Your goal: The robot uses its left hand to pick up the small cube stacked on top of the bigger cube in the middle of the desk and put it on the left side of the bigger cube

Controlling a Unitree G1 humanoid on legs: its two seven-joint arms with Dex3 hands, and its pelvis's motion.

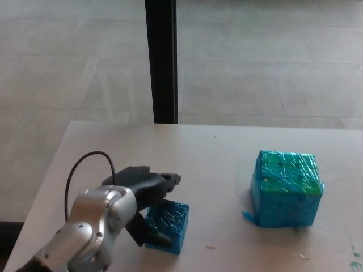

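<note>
From the head view I see my left hand (148, 195) low over the desk (215, 153), coming in from the lower left on its silver forearm (91, 226), with a thin black cable (85, 164) looping up behind the wrist. The small cube (168, 225), wrapped in shiny blue film, sits flat on the desk right under and just in front of that hand. The upper fingers (167, 180) reach out above the cube's top, while a lower black finger runs down along the cube's left face and touches it near the bottom edge. The hand has let go of the cube; the top fingers look lifted off its upper face. The bigger cube (286, 188), blue with a greenish top, stands well apart to the right of the small one, resting on the desk with a loose corner of film sticking out at its lower left. My right hand does not show. Behind the desk a dark vertical post (161, 59) rises against a pale tiled floor (266, 62).
</note>
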